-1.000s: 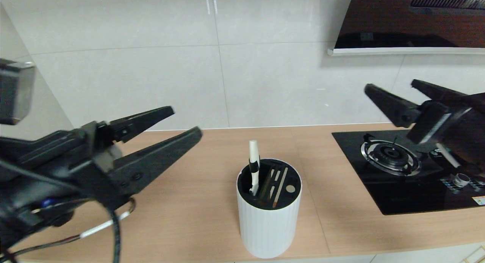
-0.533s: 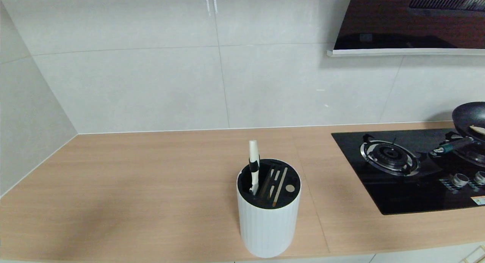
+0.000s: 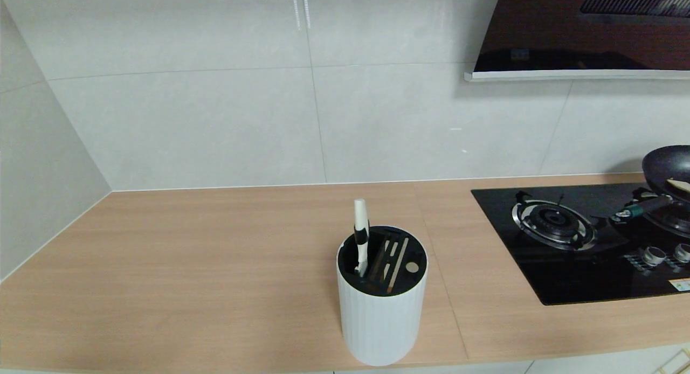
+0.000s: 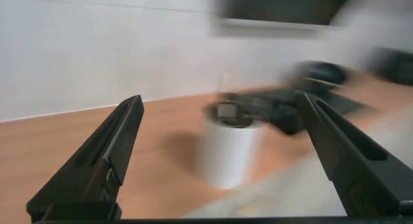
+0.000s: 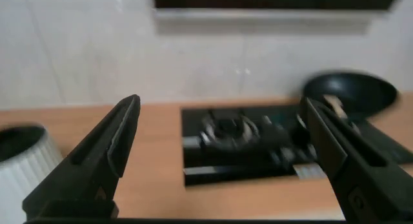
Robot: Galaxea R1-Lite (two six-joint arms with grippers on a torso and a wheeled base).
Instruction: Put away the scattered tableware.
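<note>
White ribbed holder (image 3: 381, 309) upright near front edge of counter (image 3: 215, 266). White-and-black-handled utensil (image 3: 360, 231) stands in holder's slot. Hob (image 3: 571, 266) right of holder, pan (image 3: 667, 168) farther right. Left jaws spread wide, empty; right jaws likewise.

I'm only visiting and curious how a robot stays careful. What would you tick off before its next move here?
1. Left gripper open, holding nothing: ok.
2. Right gripper open, holding nothing: ok.
3. White holder upright on the counter: ok.
4. White-and-black utensil standing in the holder: ok.
5. Free slots in the holder's top: ok.
6. Pale item in the pan on the stove, tableware or not: cannot tell.
</note>
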